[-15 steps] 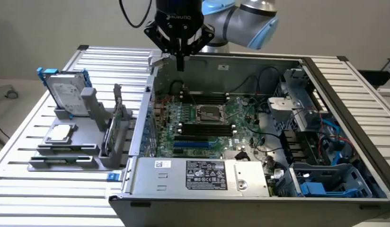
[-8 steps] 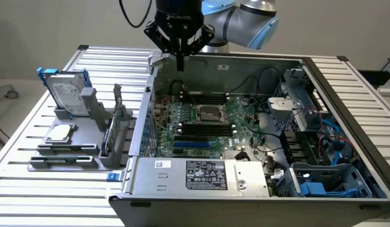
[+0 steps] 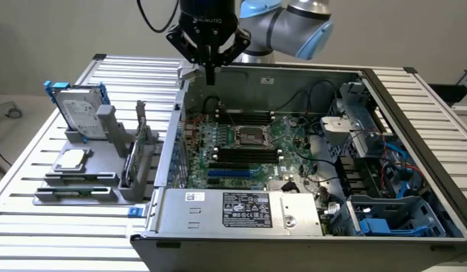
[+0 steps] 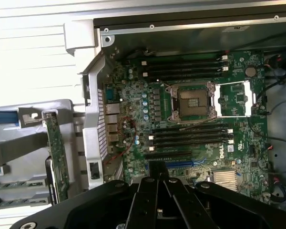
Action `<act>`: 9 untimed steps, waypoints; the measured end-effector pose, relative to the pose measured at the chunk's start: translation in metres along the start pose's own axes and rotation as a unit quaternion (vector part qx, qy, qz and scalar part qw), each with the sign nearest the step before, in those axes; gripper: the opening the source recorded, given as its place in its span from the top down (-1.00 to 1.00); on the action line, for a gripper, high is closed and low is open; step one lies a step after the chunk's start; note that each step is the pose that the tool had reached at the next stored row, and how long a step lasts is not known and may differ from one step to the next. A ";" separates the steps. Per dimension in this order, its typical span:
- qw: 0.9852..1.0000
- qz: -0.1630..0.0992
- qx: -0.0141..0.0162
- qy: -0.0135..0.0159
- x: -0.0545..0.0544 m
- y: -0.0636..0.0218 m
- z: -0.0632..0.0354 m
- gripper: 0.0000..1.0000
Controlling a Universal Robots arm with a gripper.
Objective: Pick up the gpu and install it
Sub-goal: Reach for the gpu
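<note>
fig. end effector (image 3: 211, 72), closed and empty, above the rear wall of the open computer case (image 3: 294, 249). the gpu (image 3: 138, 150) stands on edge in a grey holder (image 3: 86, 194) on the bench (image 3: 37, 232), just beside the case. likely risks: closed fingers striking the card's top edge; an off-centre grip tilting it against holder or case wall.

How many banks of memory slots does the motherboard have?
2. The far bank lies behind the CPU socket in the exterior view; the near bank lies in front of it. None seems hidden.
</note>
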State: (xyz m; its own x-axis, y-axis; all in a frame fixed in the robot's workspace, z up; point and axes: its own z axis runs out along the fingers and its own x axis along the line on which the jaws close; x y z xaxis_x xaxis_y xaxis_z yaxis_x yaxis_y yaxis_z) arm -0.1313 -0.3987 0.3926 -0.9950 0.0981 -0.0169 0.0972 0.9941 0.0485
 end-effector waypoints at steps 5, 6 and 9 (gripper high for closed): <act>1.000 0.000 0.000 0.004 0.020 -0.0015 -0.0004 0.79; 1.000 0.000 0.000 0.005 0.024 -0.0018 -0.0005 0.79; 1.000 0.000 0.001 0.008 0.037 -0.0028 -0.0007 0.79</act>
State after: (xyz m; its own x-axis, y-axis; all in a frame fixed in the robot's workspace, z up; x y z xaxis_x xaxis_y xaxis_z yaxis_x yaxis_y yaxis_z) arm -0.1685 -0.3979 0.3925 -0.9952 0.0981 -0.0008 0.0980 0.9941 0.0470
